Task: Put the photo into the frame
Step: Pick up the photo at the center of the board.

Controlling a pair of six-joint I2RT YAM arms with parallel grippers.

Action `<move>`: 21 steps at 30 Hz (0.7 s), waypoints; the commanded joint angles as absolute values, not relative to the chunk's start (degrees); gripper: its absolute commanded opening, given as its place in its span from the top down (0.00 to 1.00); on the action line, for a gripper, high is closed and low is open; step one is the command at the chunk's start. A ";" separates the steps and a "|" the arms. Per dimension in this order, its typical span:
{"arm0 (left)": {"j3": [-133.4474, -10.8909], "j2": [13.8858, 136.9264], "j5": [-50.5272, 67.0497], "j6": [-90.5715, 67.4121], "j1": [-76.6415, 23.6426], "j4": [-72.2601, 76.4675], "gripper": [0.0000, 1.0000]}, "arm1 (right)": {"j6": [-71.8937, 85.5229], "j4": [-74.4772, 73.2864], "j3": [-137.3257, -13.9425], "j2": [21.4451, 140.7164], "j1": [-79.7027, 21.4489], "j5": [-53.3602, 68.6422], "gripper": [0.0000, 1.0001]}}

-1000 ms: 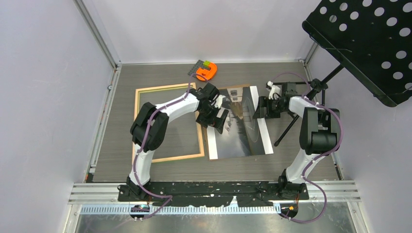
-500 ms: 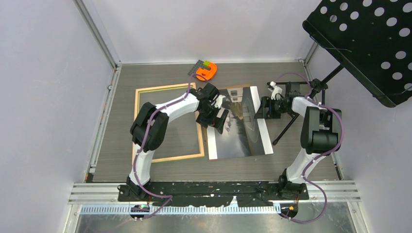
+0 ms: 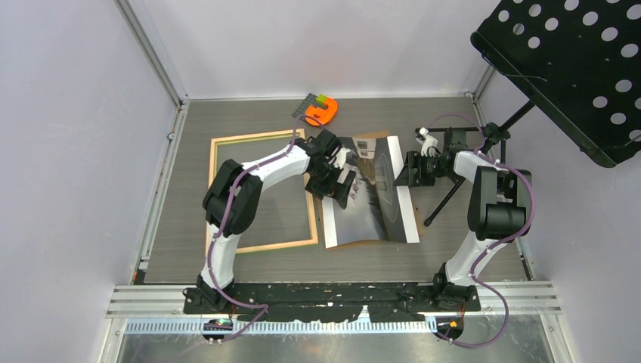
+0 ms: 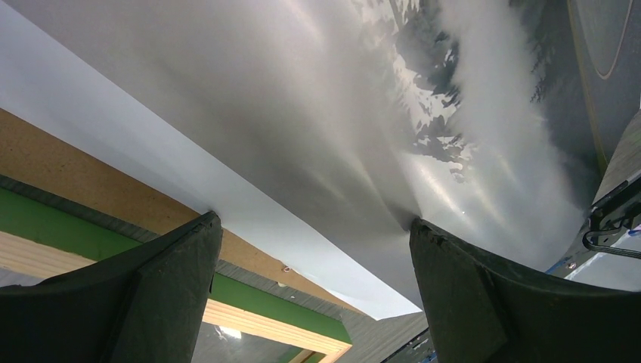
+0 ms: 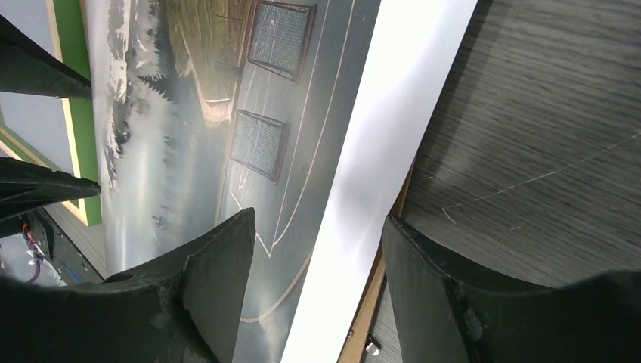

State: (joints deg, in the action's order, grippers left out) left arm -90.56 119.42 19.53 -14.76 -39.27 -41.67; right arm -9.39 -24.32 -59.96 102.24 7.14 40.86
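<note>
The photo lies at the centre of the top view, on the brown backing board and just right of the frame, which sits flat on the bench at centre left with nothing in it yet. The sheet is not flat: it bows upward between my two arms, and that is my worry. My left claw stands wide open with its tips down at the photo's left part, holding nothing. My right claw is partly open astride the white band on the photo's right edge, and I see no grip on it. If both arms press inward, I reckon the bow sharpens into a crease, and glossy paper will keep that mark. If the right claw shuts too low, it could pinch the board along with the paper, since the board's edge shows just under the band. A lift from one edge alone may let the sheet sag and catch on the frame's near rail.
</note>
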 commanded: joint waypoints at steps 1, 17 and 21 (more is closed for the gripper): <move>-89.89 120.60 21.93 -14.55 -39.99 -39.47 0.03 | -9.30 -25.93 -59.63 100.04 7.20 41.68 0.32; -86.97 118.69 23.88 -14.36 -39.99 -36.65 0.03 | -2.16 -24.56 -59.32 102.47 9.10 53.72 0.33; -85.54 117.86 24.63 -14.37 -39.99 -35.51 0.03 | -1.03 -24.33 -59.52 103.11 9.16 54.99 0.33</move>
State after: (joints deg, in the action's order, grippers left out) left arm -88.23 118.54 21.41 -14.61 -39.27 -38.65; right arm -4.38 -25.06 -59.57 102.35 8.12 50.43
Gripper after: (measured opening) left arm 0.969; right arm 0.671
